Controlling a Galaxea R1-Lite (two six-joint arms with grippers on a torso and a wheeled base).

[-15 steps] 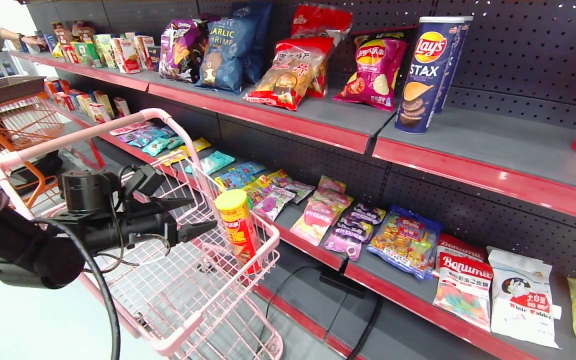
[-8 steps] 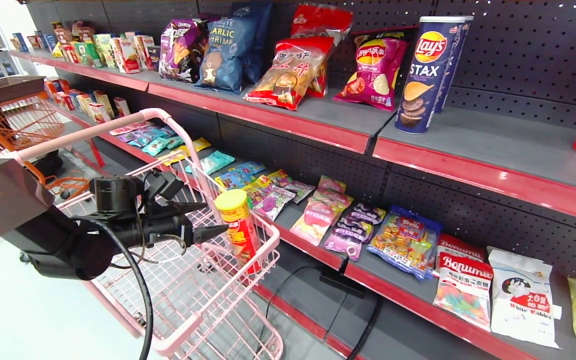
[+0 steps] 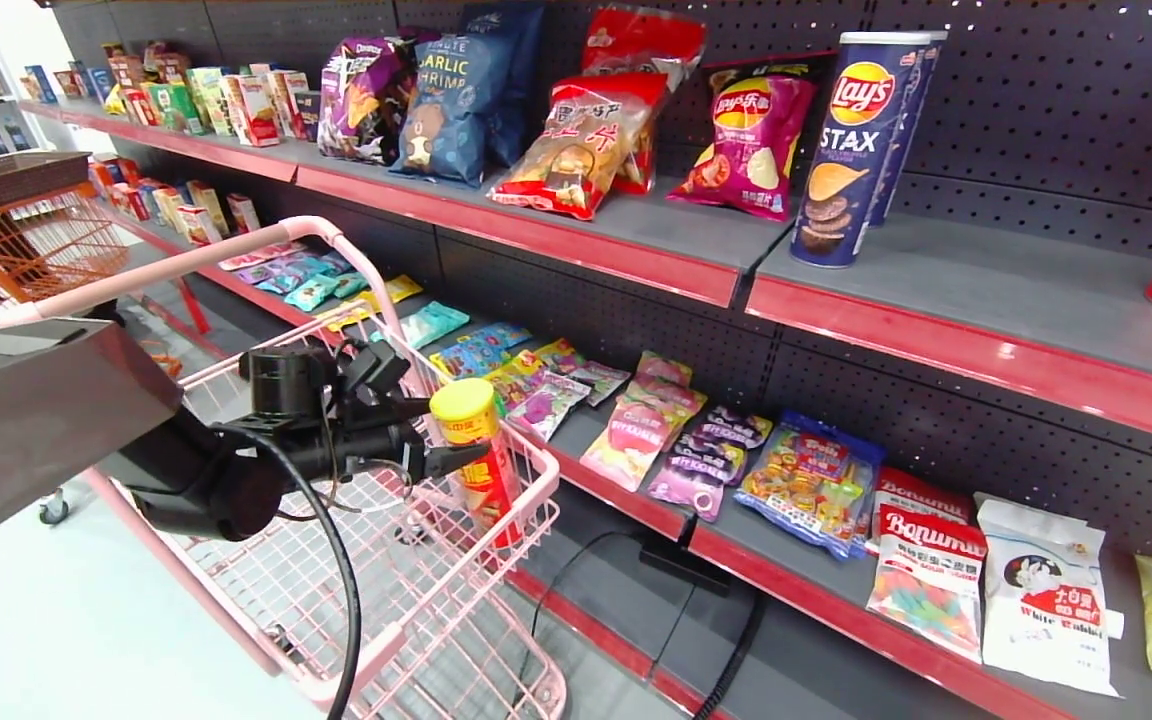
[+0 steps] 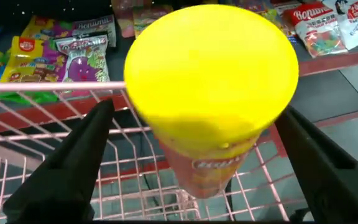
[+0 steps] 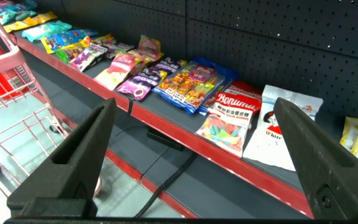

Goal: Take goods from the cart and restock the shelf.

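Your left gripper (image 3: 451, 432) sits spread wide around the chip can (image 3: 484, 475), upright, yellow lid up, tucked in a corner of the pink cart (image 3: 534, 530).

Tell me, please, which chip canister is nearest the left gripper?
The yellow-lidded red canister, upright in the pink cart, flanked by the open left gripper; the blue canisters stand away on the upper shelf.

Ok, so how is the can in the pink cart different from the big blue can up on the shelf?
The cart can is red with a yellow lid; the shelf can is dark blue. The cart can stands in the pink cart, the shelf can on the upper shelf. The left tool sits open around the cart can; no tool is near the shelf can. Both are upright tubes.
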